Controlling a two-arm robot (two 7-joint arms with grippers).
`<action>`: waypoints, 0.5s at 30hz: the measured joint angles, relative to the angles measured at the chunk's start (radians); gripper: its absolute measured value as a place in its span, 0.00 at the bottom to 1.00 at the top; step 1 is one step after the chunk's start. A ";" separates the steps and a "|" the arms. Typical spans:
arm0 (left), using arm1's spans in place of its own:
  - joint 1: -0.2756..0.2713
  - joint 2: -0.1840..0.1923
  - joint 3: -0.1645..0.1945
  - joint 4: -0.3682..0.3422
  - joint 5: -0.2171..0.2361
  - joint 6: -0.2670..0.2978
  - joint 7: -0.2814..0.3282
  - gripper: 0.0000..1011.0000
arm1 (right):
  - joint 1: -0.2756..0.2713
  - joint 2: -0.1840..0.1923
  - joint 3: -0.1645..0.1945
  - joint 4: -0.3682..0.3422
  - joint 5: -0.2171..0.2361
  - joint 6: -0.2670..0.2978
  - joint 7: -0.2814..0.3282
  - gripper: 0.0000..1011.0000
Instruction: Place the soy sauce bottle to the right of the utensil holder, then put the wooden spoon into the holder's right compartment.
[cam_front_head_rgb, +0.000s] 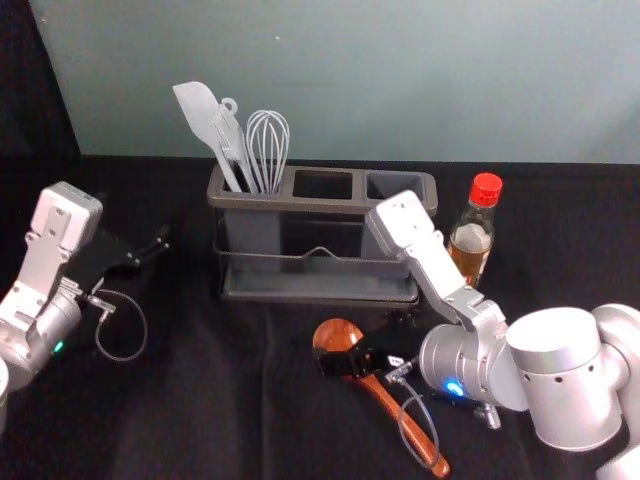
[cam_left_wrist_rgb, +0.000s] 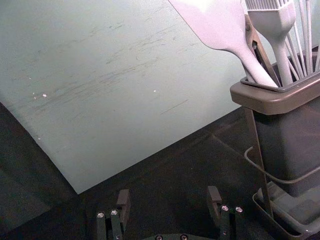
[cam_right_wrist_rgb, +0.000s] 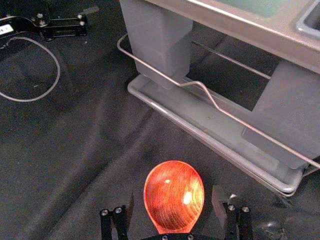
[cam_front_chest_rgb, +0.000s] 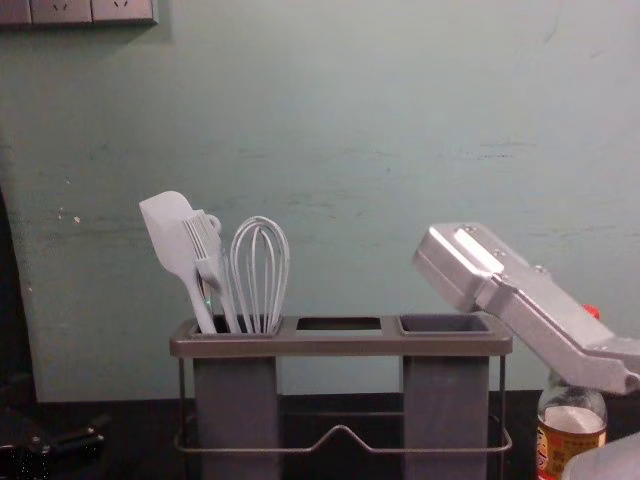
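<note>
Your right gripper is low over the black cloth, its fingers apart, one on each side of the bowl of the wooden spoon, which lies in front of the utensil holder. The soy sauce bottle stands upright to the holder's right. Your left gripper hangs at the holder's left, fingers apart.
</note>
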 joint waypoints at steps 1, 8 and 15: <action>0.000 0.000 0.000 0.000 0.000 0.000 0.000 0.99 | 0.002 -0.003 -0.001 0.005 -0.002 0.000 0.001 0.99; 0.000 0.000 0.000 0.000 0.000 0.000 0.000 0.99 | 0.012 -0.020 -0.004 0.033 -0.020 -0.001 0.012 0.99; 0.000 0.000 0.000 0.000 0.000 0.000 0.000 0.99 | 0.018 -0.034 -0.004 0.058 -0.040 -0.006 0.022 0.99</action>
